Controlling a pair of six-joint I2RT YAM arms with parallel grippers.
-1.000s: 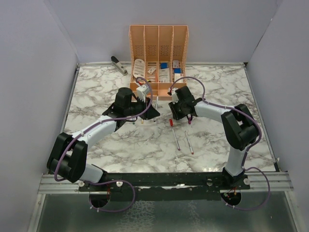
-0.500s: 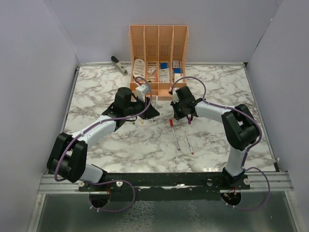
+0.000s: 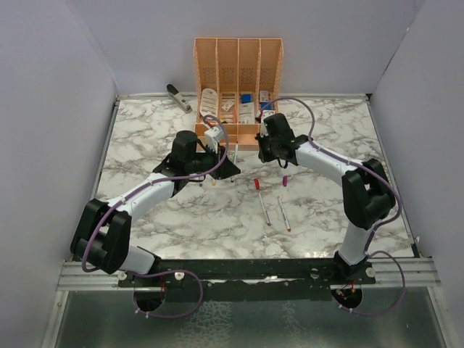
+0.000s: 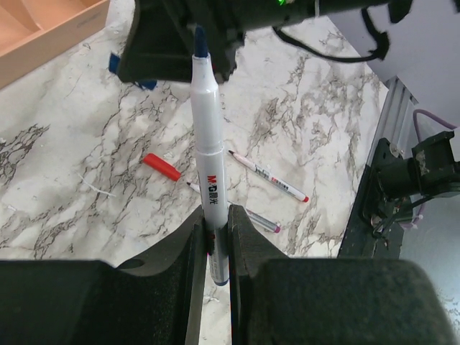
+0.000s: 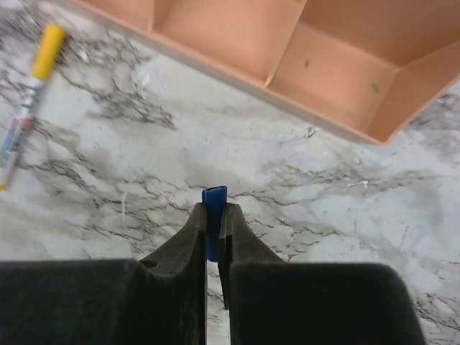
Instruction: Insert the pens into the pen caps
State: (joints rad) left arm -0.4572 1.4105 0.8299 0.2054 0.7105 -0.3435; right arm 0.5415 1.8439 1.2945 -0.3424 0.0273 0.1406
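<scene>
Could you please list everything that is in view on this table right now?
blue-tipped pen: 1, white, held in left gripper
yellow-capped pen: 1, white, lying before the organiser
red-tipped pen: 1, white, lying on table
purple-tipped pen: 1, white, lying beside it
blue cap: 1, blue, in right gripper
red cap: 1, red, on table near red-tipped pen
purple cap: 1, purple, right of red cap
organiser: 1, orange, back edge, boxes inside
grey tool: 1, grey, back left
left gripper: 1, black, shut on blue-tipped pen
right gripper: 1, black, shut on blue cap
</scene>
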